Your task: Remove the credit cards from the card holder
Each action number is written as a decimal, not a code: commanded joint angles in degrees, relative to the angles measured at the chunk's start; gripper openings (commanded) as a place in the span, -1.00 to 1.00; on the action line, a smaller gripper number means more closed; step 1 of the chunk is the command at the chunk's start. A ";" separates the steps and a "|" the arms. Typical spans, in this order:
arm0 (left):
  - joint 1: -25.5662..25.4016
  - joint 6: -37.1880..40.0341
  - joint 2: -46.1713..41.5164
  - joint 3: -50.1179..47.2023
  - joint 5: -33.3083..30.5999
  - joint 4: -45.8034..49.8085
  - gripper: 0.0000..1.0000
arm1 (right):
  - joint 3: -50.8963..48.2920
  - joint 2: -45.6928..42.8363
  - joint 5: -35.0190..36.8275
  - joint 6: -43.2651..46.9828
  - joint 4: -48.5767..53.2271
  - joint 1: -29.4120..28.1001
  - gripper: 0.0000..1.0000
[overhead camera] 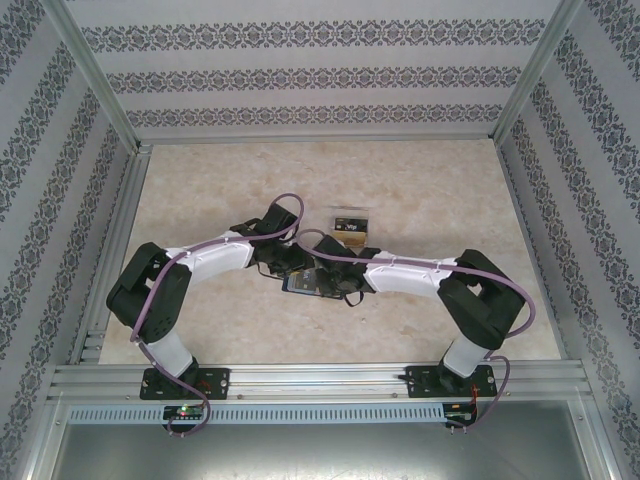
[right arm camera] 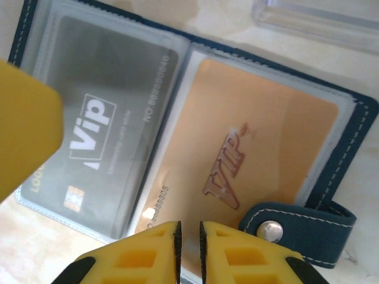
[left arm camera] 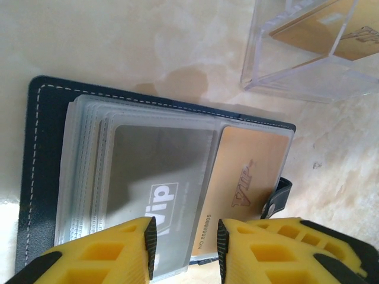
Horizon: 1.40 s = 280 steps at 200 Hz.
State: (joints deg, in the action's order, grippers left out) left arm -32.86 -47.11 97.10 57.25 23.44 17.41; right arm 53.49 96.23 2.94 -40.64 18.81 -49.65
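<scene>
The dark navy card holder lies open on the table, its clear sleeves fanned out. One sleeve holds a grey VIP card, the other a tan-gold VIP card. My left gripper is open over the near edge of the grey card, one finger on each side of that edge. My right gripper hangs over the near edge of the gold card beside the snap tab, its jaws drawn to a narrow slit with nothing between them. From above, both grippers meet over the holder.
A clear plastic box with gold cards inside stands just beyond the holder, also seen from above as the box. A yellow finger of the left gripper crosses the left of the right wrist view. Patterned walls enclose the beige table.
</scene>
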 commanded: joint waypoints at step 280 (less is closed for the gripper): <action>0.56 -1.96 0.59 -2.51 3.85 -3.86 -0.33 | -3.18 0.41 -0.98 -1.81 -2.35 3.95 -0.75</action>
State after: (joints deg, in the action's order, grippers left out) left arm -32.86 -46.78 98.39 55.40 24.75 16.88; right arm 49.84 95.18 3.33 -41.80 16.86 -44.91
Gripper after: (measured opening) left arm 0.337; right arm 0.125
